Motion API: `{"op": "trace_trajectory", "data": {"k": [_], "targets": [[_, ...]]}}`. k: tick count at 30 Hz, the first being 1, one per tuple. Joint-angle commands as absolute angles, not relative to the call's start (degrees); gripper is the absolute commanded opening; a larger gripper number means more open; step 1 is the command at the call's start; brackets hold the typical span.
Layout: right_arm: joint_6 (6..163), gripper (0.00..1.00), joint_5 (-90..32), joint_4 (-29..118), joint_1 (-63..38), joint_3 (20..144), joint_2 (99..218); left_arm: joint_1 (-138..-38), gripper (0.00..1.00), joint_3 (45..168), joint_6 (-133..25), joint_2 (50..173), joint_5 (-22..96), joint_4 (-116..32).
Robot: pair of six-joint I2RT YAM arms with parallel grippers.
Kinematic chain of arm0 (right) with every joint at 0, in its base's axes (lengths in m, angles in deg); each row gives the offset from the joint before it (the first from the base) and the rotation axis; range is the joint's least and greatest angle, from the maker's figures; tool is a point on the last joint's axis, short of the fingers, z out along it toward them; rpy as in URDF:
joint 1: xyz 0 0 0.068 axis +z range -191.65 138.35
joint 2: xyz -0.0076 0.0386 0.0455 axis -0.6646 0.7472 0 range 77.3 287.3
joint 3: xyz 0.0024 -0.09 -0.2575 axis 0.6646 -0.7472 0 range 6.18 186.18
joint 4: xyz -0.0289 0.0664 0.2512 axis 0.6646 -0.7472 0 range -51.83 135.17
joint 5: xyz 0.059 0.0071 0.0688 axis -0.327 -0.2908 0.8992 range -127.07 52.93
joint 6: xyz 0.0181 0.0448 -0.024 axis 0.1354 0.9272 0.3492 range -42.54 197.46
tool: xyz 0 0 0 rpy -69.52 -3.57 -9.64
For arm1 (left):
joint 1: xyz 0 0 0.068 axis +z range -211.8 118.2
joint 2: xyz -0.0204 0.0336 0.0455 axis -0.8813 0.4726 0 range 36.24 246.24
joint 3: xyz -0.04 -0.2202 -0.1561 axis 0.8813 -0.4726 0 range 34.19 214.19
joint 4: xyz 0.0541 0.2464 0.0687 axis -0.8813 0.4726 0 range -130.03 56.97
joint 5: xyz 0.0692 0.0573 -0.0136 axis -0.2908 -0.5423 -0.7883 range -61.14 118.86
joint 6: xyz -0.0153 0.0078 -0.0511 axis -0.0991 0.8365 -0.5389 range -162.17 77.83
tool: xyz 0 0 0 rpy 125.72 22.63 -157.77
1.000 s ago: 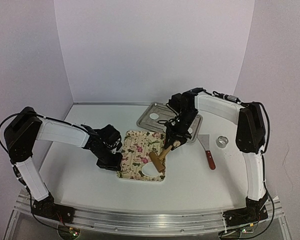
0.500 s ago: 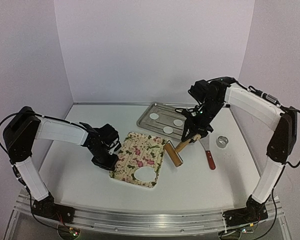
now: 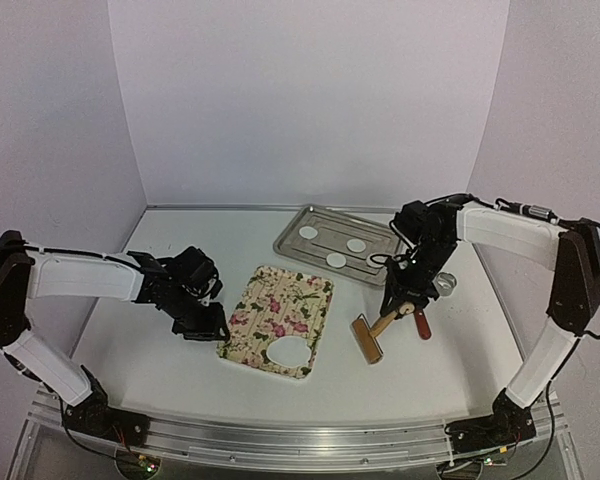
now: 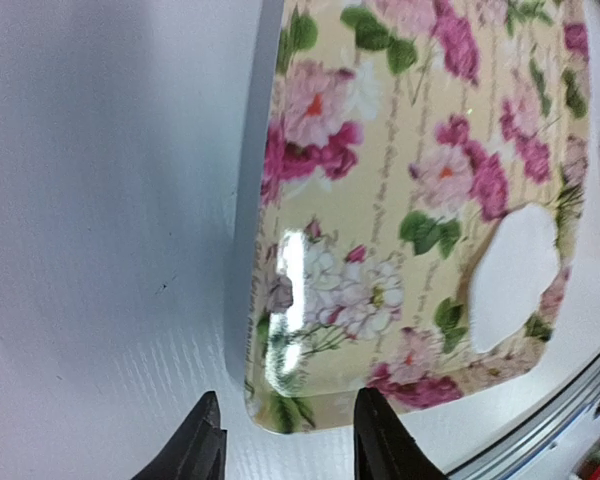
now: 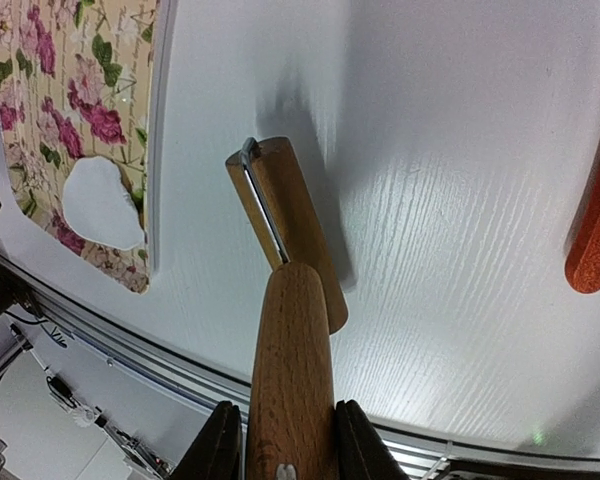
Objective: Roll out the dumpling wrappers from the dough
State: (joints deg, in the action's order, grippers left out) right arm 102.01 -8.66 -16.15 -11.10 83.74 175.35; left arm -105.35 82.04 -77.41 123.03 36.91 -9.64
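Roller (image 3: 369, 338), wooden: handle clamped between the fingers of the right gripper (image 3: 398, 309), and head at or just above the table (image 3: 380, 390), contact uncertain. In the overhead view the handle runs from 1 o'clock down to 7 o'clock.

Dough sheet (image 3: 288, 352), white, irregular: on the near corner of the floral board (image 3: 280, 305), at 8 o'clock from that gripper, apart.

Left gripper (image 3: 207, 322): fingers spread, nothing held, just off the board's 9 o'clock edge. It is somewhat nearer the dough, but toolless.

Dumpling wrappers (image 3: 336, 259): four discs in the metal tray (image 3: 282, 242), at 12 o'clock from the board.

Further rolling would likely need a right-arm traverse toward 8 o'clock.
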Motion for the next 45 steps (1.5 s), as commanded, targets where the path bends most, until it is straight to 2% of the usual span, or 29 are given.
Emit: {"op": "trace_trajectory", "data": {"k": [1, 7, 14, 20, 30, 40, 45], "targets": [[102.56, 0.0, -3.97, -7.91, -12.39, 79.46, 171.78, -105.55, 0.61, 83.49, -84.5, 116.96, 36.78, -11.59], [101.85, 0.11, -5.55, -4.43, -14.74, 73.57, 172.04, -105.31, 0.71, 85.97, -86.56, 115.5, 36.71, -7.71], [99.83, 0.33, -14.08, -2.64, -15.05, 69.67, 173.46, -105.3, 0.74, 86.31, -90.8, 113.82, 36.88, -7.15], [99.68, 0.41, -21.04, -0.34, -15.18, 66.98, 175.16, -105.29, 0.75, 86.36, -91.45, 113.22, 36.12, -6.09], [99.75, 0.64, -30.86, -0.05, -15.16, 67.8, 171.68, -105.13, 0.82, 87.23, -91.96, 114.16, 35.25, -5.46], [97.12, 0.84, -37.02, -3.0, -15.25, 70.7, 163.2, -104.88, 0.84, 90.22, -91.25, 116.57, 34.35, -5.34], [96.15, 0.86, -37.78, -5.54, -17.63, 74.08, 163.26, -104.83, 0.84, 91.92, -92.44, 116.48, 33.03, -3.95]]}}
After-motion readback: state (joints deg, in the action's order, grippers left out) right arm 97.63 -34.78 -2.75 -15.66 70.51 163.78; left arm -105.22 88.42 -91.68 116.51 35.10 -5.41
